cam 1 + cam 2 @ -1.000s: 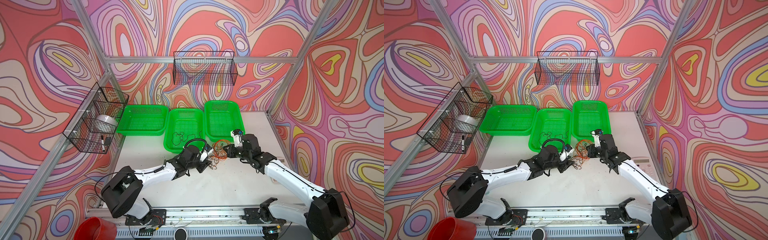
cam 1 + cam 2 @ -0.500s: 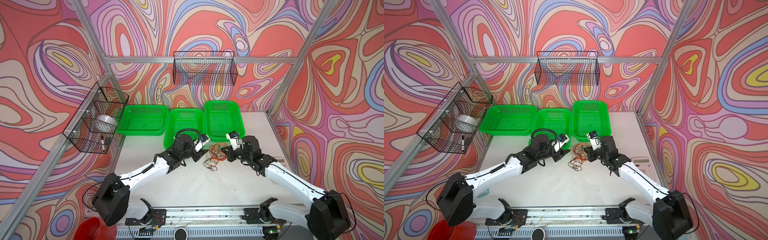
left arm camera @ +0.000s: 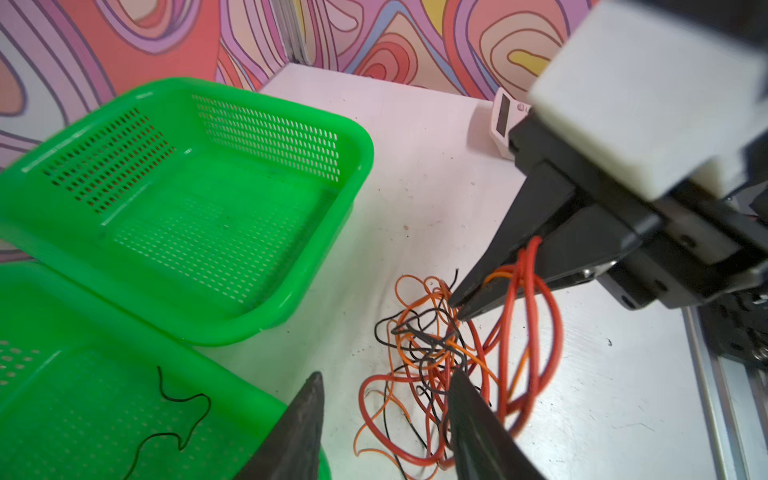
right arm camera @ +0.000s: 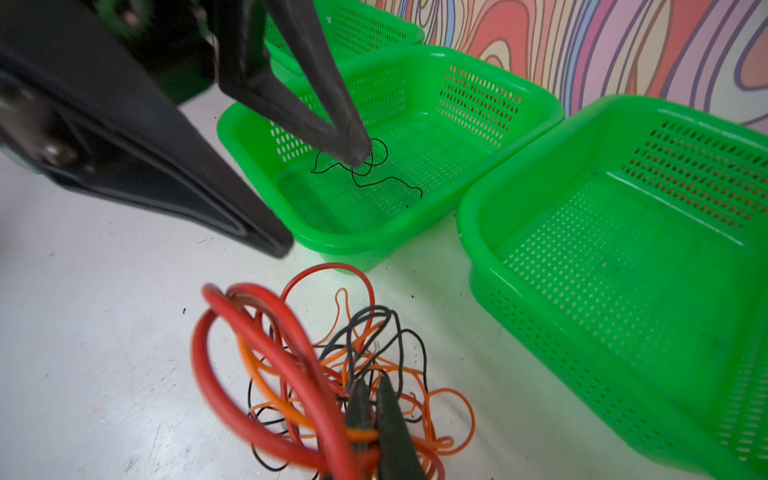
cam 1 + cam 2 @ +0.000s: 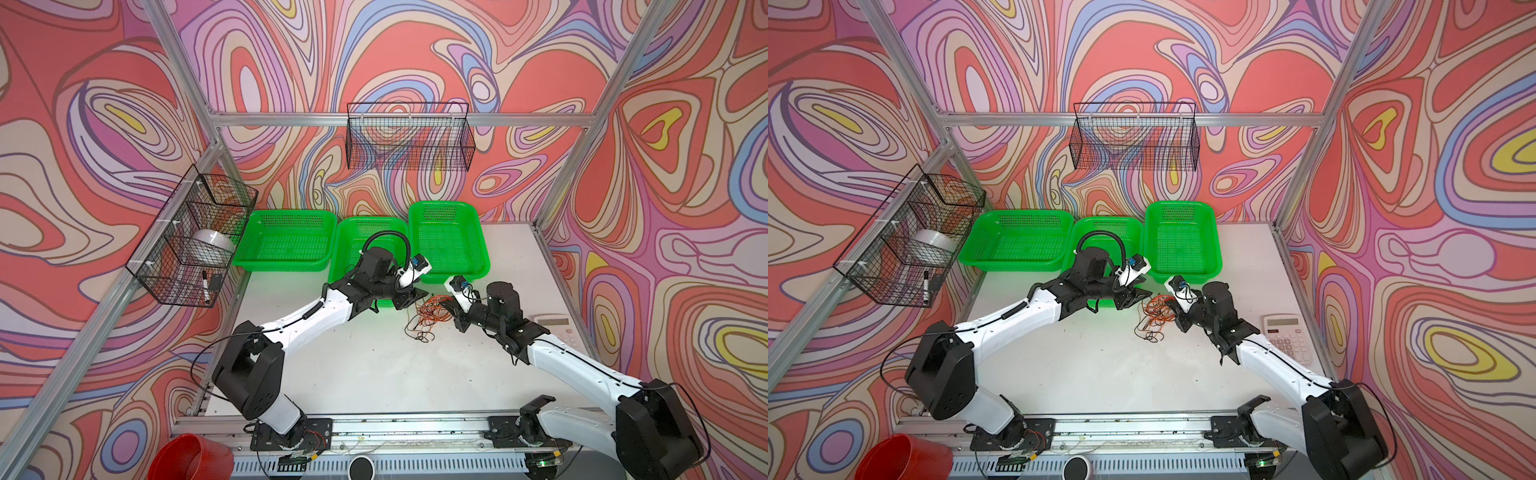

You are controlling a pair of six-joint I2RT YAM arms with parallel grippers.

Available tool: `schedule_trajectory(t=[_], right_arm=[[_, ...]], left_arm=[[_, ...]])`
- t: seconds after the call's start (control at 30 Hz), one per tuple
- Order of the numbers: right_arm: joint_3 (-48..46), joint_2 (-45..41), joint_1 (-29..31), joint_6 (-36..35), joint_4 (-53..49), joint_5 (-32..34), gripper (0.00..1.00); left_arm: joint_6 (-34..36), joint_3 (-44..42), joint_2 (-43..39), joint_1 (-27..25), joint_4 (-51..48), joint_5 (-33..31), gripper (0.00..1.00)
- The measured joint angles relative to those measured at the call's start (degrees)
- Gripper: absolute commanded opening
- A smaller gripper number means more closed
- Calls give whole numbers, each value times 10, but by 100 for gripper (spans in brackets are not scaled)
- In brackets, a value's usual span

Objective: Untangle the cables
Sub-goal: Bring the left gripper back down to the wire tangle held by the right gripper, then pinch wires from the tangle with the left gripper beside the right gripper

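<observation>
A robotics lab cell is indicated: aluminium framing point(image 5: 282, 119) across the upper middle, printed wall panels point(image 5: 415, 50) behind, arm-mounting rail point(image 5: 407, 428) at bottom.

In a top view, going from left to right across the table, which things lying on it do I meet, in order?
Left green basket → middle green basket → right green basket → calculator. The cables are left out: they overlap the right green basket's span.

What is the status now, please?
Right gripper shut on the cables, all tangled. Left gripper open beside them. One black wire lies separate in middle basket.
</observation>
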Motion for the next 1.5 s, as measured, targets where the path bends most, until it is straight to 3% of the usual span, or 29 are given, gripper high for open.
schedule_trajectory(t=[0.33, 0.53, 0.77, 0.93, 1.27, 1.5], right_arm=[[-39, -16, 0, -45, 111, -4, 0], [-40, -7, 0, -45, 153, -3, 0], [-43, 8, 0, -37, 187, -2, 0], [-59, 9, 0, -26, 210, 5, 0], [-69, -4, 0, -26, 195, -35, 0], [-67, -4, 0, -29, 164, -87, 0]], left_arm=[[-44, -8, 10, 0, 12, 48, 51], [-60, -49, 10, -1, 35, 50, 58], [-78, -64, 10, -17, 65, 33, 55], [-75, -103, -16, -30, 101, -22, 55], [28, -179, -95, -30, 143, -130, 53], [149, -179, -89, -30, 174, -132, 49]])
